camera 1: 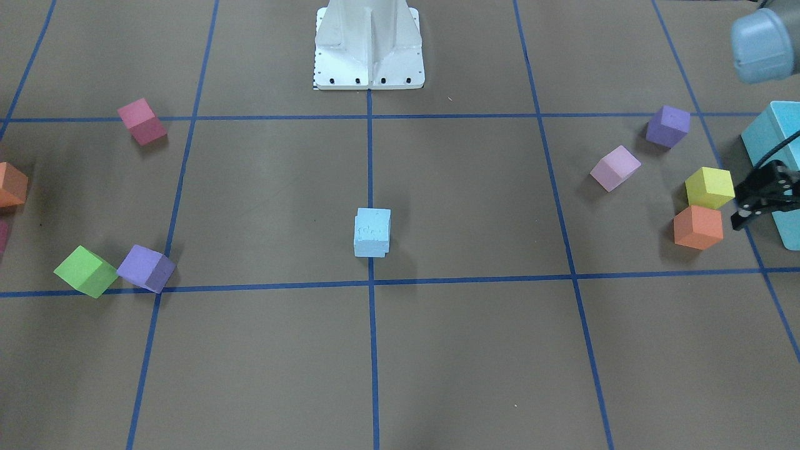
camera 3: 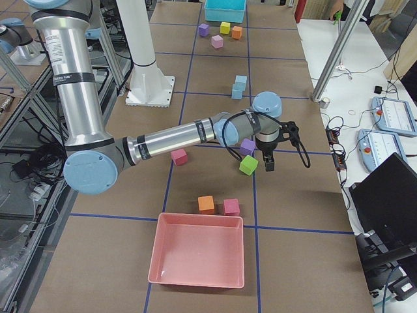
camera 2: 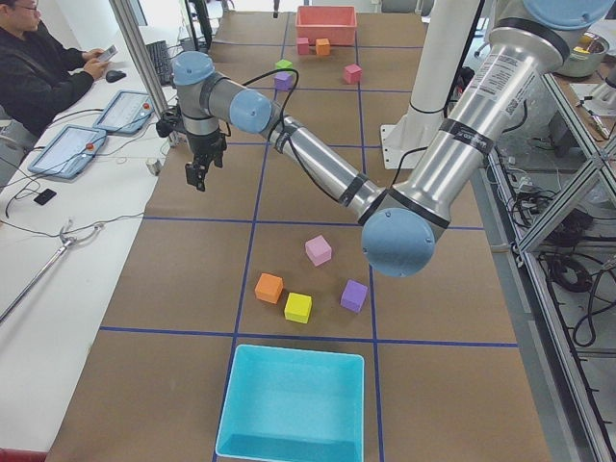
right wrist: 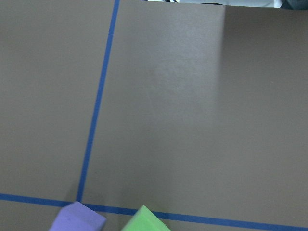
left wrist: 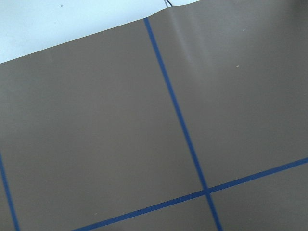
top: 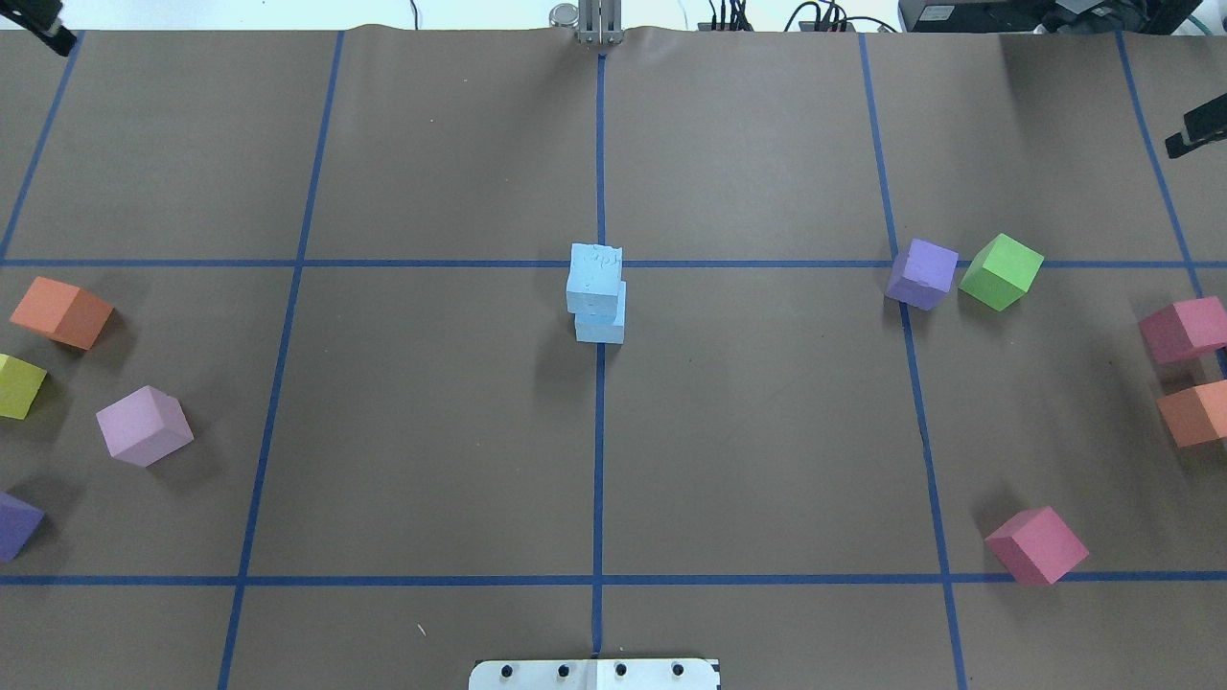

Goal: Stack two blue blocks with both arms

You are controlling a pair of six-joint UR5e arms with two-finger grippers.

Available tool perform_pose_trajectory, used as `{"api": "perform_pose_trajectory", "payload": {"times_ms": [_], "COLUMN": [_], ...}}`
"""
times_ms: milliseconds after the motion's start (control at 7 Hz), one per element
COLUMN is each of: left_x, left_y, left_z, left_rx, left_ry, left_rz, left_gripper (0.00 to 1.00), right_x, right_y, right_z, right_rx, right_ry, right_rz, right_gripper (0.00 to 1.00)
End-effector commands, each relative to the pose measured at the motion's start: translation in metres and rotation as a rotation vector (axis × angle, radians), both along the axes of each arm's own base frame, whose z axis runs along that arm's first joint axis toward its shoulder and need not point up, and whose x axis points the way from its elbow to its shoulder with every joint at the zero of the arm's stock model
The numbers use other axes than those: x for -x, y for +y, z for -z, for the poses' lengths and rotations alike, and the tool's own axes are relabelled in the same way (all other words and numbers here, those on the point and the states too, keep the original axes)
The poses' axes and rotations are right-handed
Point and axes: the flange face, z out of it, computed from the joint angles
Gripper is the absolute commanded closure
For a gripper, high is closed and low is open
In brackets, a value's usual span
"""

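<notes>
The two blue blocks [top: 596,287] stand stacked at the middle of the table, the top one shifted a little off the bottom one [top: 601,328]. The stack also shows in the front view [camera 1: 372,232] and the right view [camera 3: 240,87]. No gripper touches it. My left gripper [camera 1: 740,206] hangs empty and open at the table's left end, beside a yellow cube [camera 1: 709,187] and an orange cube [camera 1: 698,227]. My right gripper [camera 3: 269,163] hangs by a green cube [camera 3: 248,165]. Only its edge shows overhead [top: 1189,134], so I cannot tell its state.
A turquoise bin [camera 1: 772,134] stands at the left end and a pink bin [camera 3: 199,257] at the right end. Purple [top: 921,274], green [top: 1001,271], pink [top: 1037,545] and orange [top: 59,311] cubes lie scattered. The white base [camera 1: 369,44] stands at the robot side. An operator [camera 2: 38,67] sits nearby.
</notes>
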Motion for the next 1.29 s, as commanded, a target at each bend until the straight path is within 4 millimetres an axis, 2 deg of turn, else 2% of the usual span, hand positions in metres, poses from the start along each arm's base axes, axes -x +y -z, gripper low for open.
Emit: {"api": "perform_pose_trajectory", "payload": {"times_ms": [0,143,286,429,571,714,1000,1143], "left_x": [0.085,0.104,0.128,0.142,0.142,0.142,0.143,0.142], "left_y": [0.017,0.022,0.023,0.023,0.023,0.029,0.029,0.032], "left_z": [-0.084,-0.116,-0.162,-0.193,-0.210,-0.237,-0.248,-0.253], "left_rx": [-0.022,0.007,0.046,0.051,0.064,0.064,0.069,0.084], "left_ry": [-0.037,-0.044,-0.047,-0.052,-0.051,-0.051,-0.051,-0.050], "left_rz": [-0.042,-0.045,-0.053,-0.092,-0.098,-0.092,-0.085,-0.086], "left_gripper": [0.00,0.00,0.00,0.00,0.00,0.00,0.00,0.00], "right_x": [-0.055,-0.067,-0.068,-0.069,-0.078,-0.081,-0.080,-0.078], "right_y": [0.032,0.047,0.055,0.062,0.070,0.078,0.090,0.091], "right_z": [-0.041,-0.055,-0.048,-0.043,-0.049,-0.060,-0.080,-0.081], "right_rx": [0.048,0.072,0.052,0.040,0.047,0.067,0.068,0.071], "right_ry": [-0.019,-0.029,-0.015,-0.010,0.000,0.010,0.061,0.066], "right_rz": [-0.054,-0.072,-0.076,-0.079,-0.094,-0.099,-0.069,-0.065], "right_gripper": [0.00,0.00,0.00,0.00,0.00,0.00,0.00,0.00]}}
